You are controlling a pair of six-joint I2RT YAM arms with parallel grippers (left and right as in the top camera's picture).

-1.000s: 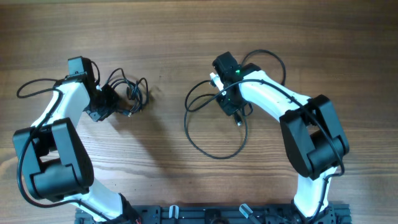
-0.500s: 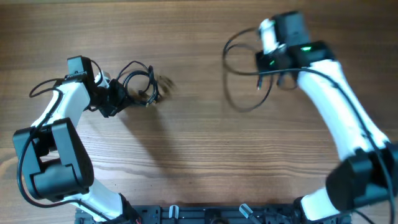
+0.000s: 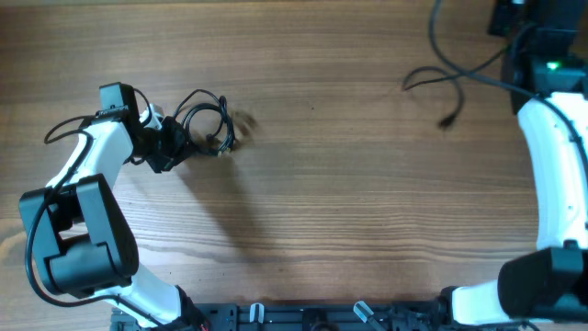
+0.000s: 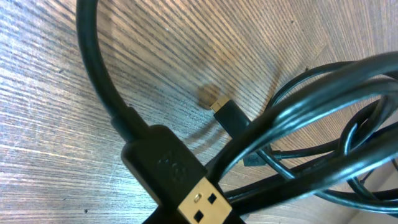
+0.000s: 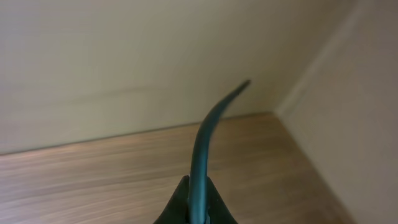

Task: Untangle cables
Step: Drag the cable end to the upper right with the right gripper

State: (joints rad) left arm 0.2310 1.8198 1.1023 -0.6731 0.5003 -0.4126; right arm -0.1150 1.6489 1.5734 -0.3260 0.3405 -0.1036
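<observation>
Your left gripper [image 3: 175, 144] is clamped on the coiled cable bundle [image 3: 209, 119], whose loops and USB plug [image 4: 200, 204] spill just past its fingertips. Your right gripper [image 5: 196, 208] pinches the loose cable [image 5: 204, 130], which arcs up and away from between its fingers.

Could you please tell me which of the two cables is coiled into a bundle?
The left cable: it is wound in tight loops, while the right cable trails as one loose strand.
</observation>
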